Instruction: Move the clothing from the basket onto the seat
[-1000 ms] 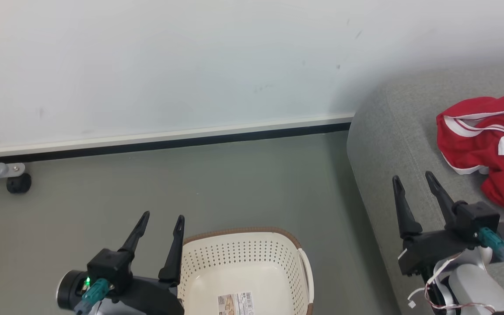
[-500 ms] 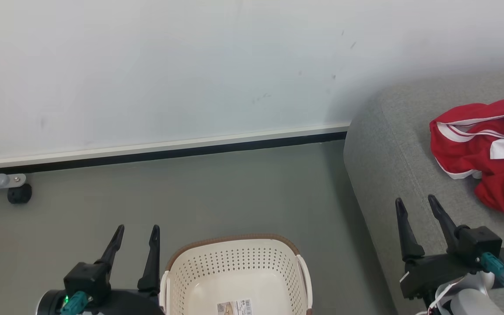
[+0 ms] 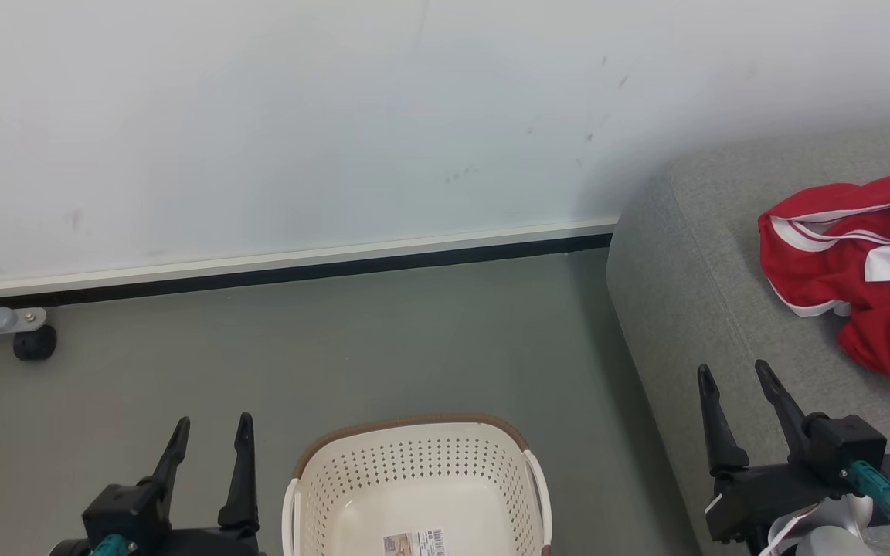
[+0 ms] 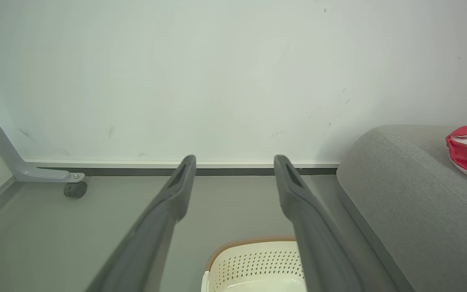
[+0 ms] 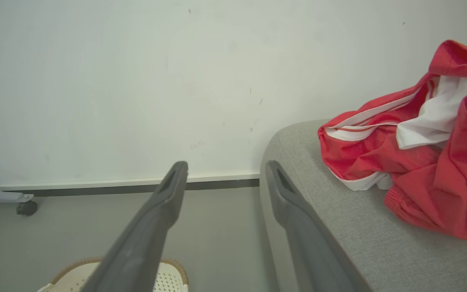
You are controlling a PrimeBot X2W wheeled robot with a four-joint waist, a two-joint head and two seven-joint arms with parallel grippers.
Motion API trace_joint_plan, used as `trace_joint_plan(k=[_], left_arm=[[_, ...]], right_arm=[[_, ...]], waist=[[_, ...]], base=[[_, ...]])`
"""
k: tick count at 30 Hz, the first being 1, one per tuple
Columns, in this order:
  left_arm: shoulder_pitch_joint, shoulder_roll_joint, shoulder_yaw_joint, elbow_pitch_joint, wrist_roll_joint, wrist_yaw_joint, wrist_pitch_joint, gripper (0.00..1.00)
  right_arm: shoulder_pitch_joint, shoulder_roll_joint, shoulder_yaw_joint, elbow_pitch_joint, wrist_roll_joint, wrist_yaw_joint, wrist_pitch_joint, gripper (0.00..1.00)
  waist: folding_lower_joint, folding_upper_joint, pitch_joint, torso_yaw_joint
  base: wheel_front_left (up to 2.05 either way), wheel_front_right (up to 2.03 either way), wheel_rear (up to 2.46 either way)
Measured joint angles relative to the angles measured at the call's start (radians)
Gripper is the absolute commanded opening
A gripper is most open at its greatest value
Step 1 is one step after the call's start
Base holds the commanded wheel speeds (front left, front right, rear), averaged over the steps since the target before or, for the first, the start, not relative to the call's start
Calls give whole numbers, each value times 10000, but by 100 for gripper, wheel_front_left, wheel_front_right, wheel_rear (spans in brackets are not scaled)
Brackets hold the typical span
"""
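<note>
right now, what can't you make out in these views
Red clothing: head view, right part cut off by the right edge, so the garment count is unclear.
Laundry basket: head view, near half cut off by the bottom edge; left wrist view, partly behind a finger of the left tool.
Label on the basket floor: head view, too small to read.
Grey sofa: every view, runs off the right edge.

My head cam looks fwd & down on the basket (image 3: 414, 423) and floor (image 3: 337, 347). Wrist cams sit lower, facing the wall (image 4: 217, 81); all 3 share basket, seat (image 5: 379, 251).
</note>
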State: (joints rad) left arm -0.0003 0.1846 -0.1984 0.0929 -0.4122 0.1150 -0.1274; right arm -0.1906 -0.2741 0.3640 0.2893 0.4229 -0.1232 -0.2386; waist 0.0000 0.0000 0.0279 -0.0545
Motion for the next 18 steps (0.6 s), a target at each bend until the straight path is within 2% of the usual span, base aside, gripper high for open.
trace_joint_plan(k=[18], left_arm=[[85,-121,198,-88,374,82,-19,100]], right_arm=[[143,36,-205,-439,-215,-12,278,100]], waist=[[0,0,138,63]], base=[[0,0,0]])
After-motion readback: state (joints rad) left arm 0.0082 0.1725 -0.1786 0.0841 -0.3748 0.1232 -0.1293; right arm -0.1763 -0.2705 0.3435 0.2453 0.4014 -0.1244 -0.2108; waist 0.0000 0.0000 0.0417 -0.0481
